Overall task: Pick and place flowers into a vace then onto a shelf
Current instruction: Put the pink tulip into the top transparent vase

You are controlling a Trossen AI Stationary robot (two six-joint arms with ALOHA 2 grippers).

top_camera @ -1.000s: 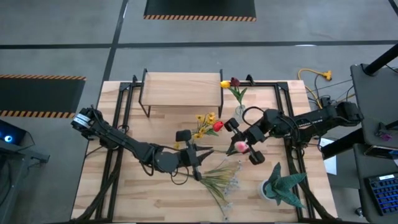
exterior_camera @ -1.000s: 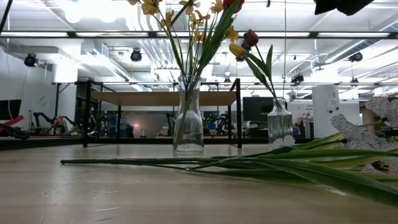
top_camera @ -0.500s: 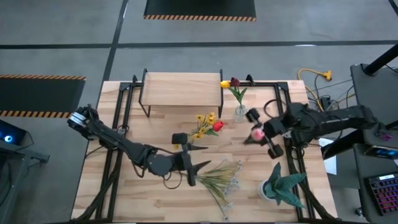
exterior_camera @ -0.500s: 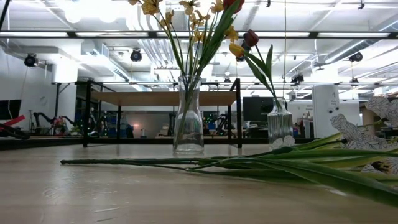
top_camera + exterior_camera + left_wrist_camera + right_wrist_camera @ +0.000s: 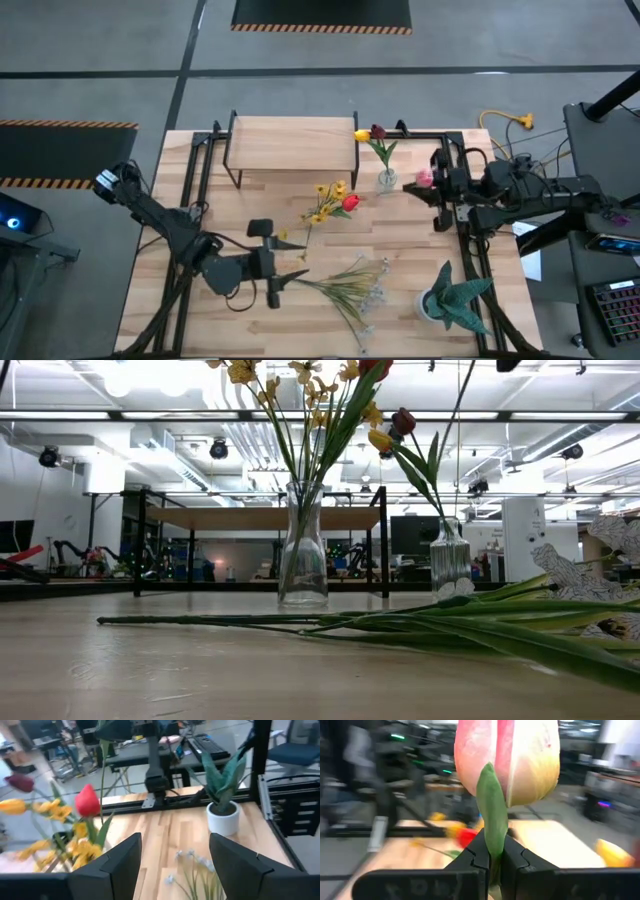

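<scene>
My right gripper [image 5: 440, 192] is clamped on the stem of a pink tulip [image 5: 507, 757]; in the right wrist view the stem runs straight up between my closed fingers [image 5: 470, 857] and the blossom sits just above them. A second ago this gripper was high over the middle of the table beside the loose bunch; since then it has swung out toward the right rail and now hangs close beside the small vase [image 5: 386, 181] near the back edge. That vase already holds a yellow and a dark maroon bloom [image 5: 377, 131]. The shift tells me the pick is done and the flower is on its way, so what remains is to line the stem end over the narrow mouth and lower it in. I judge that opening to be tight, and the stem may catch on the leaves already there.

My left gripper [image 5: 272, 262] stands open and empty, its fingers [image 5: 120, 862] spread with bare tabletop between them. It was nearly shut and farther right a second ago; it has opened and drawn back toward the front left. It sits near the stem ends of the loose flowers [image 5: 355, 290] lying flat on the table.

The taller vase [image 5: 303, 550] with yellow and red blooms stands mid-table. The shelf [image 5: 292, 143] at the back carries nothing yet, so both vases still need lifting onto it. A potted plant [image 5: 452, 298] waits at the front right.
</scene>
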